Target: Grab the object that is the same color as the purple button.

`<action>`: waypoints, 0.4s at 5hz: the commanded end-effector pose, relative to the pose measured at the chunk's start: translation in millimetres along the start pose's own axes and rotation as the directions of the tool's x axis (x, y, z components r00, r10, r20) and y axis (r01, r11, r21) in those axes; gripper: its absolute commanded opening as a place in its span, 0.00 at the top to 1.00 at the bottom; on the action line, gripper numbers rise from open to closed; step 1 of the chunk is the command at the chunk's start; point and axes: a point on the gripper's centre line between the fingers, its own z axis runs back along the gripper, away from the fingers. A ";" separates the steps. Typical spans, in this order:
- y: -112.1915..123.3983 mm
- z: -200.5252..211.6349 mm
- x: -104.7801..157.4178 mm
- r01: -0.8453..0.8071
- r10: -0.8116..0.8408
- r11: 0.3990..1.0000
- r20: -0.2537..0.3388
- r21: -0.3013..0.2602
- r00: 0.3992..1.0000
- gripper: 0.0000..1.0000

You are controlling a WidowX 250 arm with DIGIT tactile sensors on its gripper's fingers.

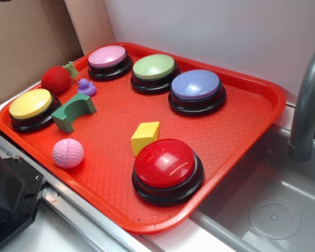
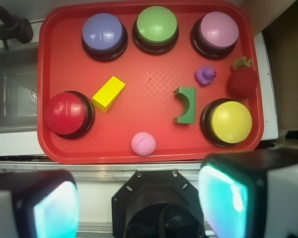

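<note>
Hanging well back from the tray, the end effector has its fingers apart and empty; purple duck sits untouched between pink button and green arch.

In the wrist view the gripper hangs high above the scene, looking straight down. Its two fingers fill the lower corners of the picture, blurred and pale with a teal sheen, set wide apart with nothing between them. The dark base mount on the table below shows between them.
</note>
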 end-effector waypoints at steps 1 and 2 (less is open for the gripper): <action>0.0 0.0 0.0 0.000 0.000 1.000 0.000 0.000 1.000 0.00; 15.0 -19.4 18.1 -0.049 0.048 0.999 0.030 0.011 0.998 0.00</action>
